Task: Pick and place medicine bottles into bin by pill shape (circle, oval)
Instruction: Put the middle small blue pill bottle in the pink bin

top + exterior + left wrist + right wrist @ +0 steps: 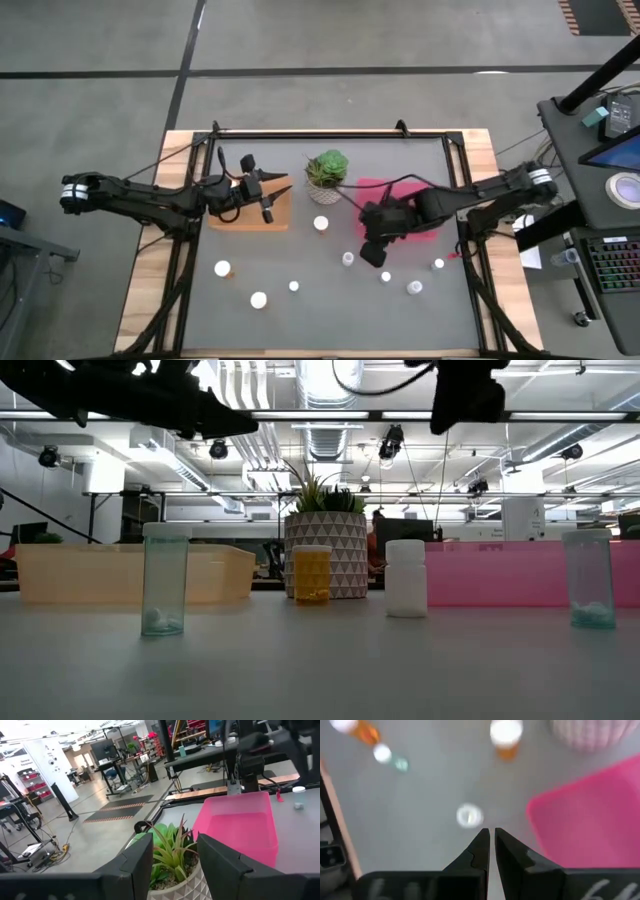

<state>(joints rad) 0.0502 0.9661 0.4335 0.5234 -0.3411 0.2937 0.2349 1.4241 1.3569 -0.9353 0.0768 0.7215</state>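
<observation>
We log 2 dark arms over a grey matte tabletop [300, 320] framed by pale wood.

Right tool [372, 252]: hovering just off the near-left corner of the shallow pink-red plastic tray [395, 190]; the right wrist view shows its fingers nearly touching, clenched on nothing. A small white-capped bottle [469, 815] stands on the grey surface just ahead of the tips.

Left tool [268, 200]: raised over the shallow orange plastic tray [250, 217], fingers parted and empty, pointing toward the green succulent in a white patterned pot [326, 172], which stands between the 2 trays.

Medicine bottles: we count 8 on the tabletop, none visibly inside either tray. A wider one with an orange body [321, 224] stands just near of the plant; another orange-bodied one [222, 268] and a wide white-capped one [259, 299] stand near left; slimmer ones lie at centre [294, 286] and toward the right [348, 259], [386, 277], [414, 287], [438, 264].

Step in hand, as we judge it: the right tool is lining up on a slim bottle beside the pink-red tray. The next move calls for opening the fingers, descending around the cap, then lifting over the tray wall; the bottle is light and could tip.

Room: an open workshop with ceiling ducts, monitors, shelving and grey concrete floor; a desk with keyboard stands at right.
</observation>
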